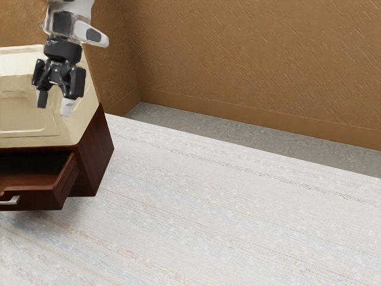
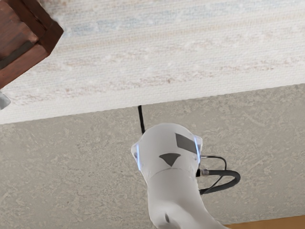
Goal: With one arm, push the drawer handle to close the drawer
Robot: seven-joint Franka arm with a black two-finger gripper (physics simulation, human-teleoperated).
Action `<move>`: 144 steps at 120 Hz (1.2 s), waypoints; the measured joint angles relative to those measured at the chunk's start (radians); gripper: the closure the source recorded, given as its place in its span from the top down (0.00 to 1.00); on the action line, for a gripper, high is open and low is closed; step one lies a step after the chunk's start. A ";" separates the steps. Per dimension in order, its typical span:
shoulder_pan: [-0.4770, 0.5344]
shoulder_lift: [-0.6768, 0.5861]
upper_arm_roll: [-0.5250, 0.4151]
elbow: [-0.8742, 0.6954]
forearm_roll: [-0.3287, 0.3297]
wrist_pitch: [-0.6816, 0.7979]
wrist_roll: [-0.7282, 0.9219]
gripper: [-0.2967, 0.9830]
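High at the exterior view's left, my gripper (image 1: 54,103) points downward with a gap between its two fingers and nothing between them. In that view it overlaps the cream upper part of the cabinet (image 1: 89,113). Below it the dark red drawer (image 1: 41,199) stands pulled out from the cabinet's brown base, its inside showing. The silver handle (image 1: 11,201) is on the drawer front, well below and apart from the gripper. In the wrist view, brown woodwork (image 2: 28,59) fills a corner; which part it is, I cannot tell.
A pale striped surface (image 1: 238,214) extends from the cabinet toward the exterior view's right. Brown walls (image 1: 256,59) stand behind a grey floor strip (image 1: 178,122). The robot's white base and lower arm (image 2: 171,162) appear in the wrist view beside black cables (image 2: 233,179).
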 joint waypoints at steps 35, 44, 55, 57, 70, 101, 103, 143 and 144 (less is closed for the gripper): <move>0.157 -0.375 0.138 -0.159 0.025 0.326 0.163 0.77; 0.222 -0.415 0.255 -0.403 0.062 0.360 0.165 0.67; 0.260 -0.468 0.352 -0.718 0.102 0.473 0.147 0.47; 0.269 -0.474 0.358 -0.761 0.109 0.498 0.143 0.44; 0.292 -0.496 0.402 -0.976 0.150 0.671 0.122 0.31; 0.294 -0.563 0.332 -1.177 0.147 0.901 0.019 0.19; 0.294 -0.564 0.329 -1.189 0.139 0.913 0.008 0.18; 0.315 -0.519 0.298 -1.256 0.114 1.152 -0.152 0.16; 0.314 -0.517 0.298 -1.255 0.115 1.156 -0.155 0.16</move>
